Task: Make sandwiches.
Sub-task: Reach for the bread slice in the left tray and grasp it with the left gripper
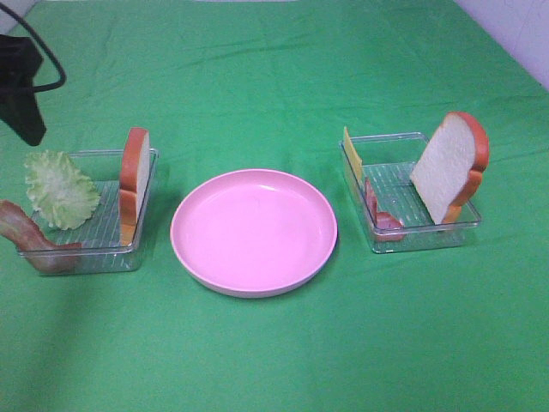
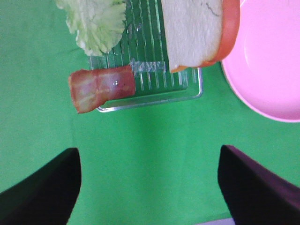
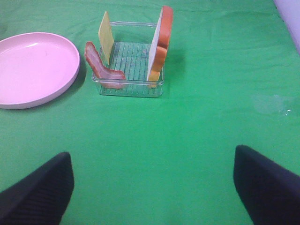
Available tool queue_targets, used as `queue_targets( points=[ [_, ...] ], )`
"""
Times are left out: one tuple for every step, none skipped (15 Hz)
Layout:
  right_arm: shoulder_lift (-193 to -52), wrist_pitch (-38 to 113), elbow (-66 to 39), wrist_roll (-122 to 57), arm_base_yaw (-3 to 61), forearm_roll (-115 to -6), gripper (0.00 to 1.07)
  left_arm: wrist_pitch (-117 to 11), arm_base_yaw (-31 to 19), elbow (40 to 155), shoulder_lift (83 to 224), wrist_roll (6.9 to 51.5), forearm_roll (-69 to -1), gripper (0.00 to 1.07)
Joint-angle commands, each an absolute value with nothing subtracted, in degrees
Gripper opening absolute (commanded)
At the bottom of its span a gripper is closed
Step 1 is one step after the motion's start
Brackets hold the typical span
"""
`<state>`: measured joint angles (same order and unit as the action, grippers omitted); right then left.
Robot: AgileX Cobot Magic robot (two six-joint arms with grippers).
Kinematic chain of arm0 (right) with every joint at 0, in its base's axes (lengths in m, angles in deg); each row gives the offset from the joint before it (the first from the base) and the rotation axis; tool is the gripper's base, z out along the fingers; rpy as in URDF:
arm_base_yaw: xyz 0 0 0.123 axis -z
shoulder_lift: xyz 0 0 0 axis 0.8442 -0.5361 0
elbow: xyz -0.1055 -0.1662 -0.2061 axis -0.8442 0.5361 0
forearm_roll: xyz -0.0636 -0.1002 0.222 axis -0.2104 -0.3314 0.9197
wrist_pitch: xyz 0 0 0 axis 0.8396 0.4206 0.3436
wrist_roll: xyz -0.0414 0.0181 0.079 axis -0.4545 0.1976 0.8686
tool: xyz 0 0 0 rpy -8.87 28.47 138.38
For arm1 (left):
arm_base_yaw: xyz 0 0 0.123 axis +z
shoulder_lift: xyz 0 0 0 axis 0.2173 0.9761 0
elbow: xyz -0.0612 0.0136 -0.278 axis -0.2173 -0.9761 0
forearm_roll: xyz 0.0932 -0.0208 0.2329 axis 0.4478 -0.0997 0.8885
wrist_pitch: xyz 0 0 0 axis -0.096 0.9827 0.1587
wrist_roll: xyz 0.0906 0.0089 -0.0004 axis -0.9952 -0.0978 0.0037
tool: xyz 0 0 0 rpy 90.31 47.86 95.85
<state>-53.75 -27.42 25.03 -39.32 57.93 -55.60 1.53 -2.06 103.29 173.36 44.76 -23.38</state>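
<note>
Left claw: jaws spread wide, nothing between them, poised over green cloth. Just ahead of it, left clear tray, with left bread slice on edge against the wall nearer the pink plate, lettuce leaf at the wall away from the plate, and left bacon strip draped over the nearest corner.

Right claw: also wide open and empty, well short of right clear tray. Inside, right bread slice leaning upright, cheese slice upright at the opposite wall, right bacon strip bent, one end up against the wall beside it. Plate bare, between the two trays; no stacking yet begun.

Handling, judged by appearance: toy pieces, probably light. Bread stiff enough for a pinch across its faces near the top crust. Lettuce and bacon likely pliable, best taken at an overhanging edge. Cheese thin, possibly slippery, best pinched at its exposed upper corner.

Table under wrinkled cloth, probably soft, with open room all round the trays.
</note>
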Motion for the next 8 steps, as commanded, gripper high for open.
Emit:
queue_targets(
  points=[
    [-53.0,-27.1,25.1,-40.1,58.3,-55.3,0.87,2.3,-7.3,108.9,180.4,51.5,-21.1,0.76],
    [-53.0,-27.1,25.1,-40.1,58.3,-55.3,0.87,3.0,-8.8,110.7,182.9,52.8,-20.2,0.76],
    [-53.0,-27.1,25.1,-40.1,58.3,-55.3,0.87,4.2,-10.6,112.9,186.9,55.4,-18.4,0.76],
    [-53.0,-27.1,25.1,-40.1,58.3,-55.3,0.87,4.2,-10.6,112.9,186.9,55.4,-18.4,0.76],
    [-53.0,-27.1,25.1,-40.1,58.3,-55.3,0.87,4.0,-11.3,114.1,189.1,56.4,-17.7,0.76],
    [-53.0,-27.1,25.1,-40.1,58.3,-55.3,0.87,3.3,-12.1,115.3,191.0,57.1,-17.5,0.76],
    [-53.0,-27.1,25.1,-40.1,58.3,-55.3,0.87,3.2,-13.1,117.6,194.2,57.5,-17.3,0.76],
    [-53.0,-27.1,25.1,-40.1,58.3,-55.3,0.87,3.2,-13.1,117.6,194.2,57.5,-17.3,0.76]
  ],
)
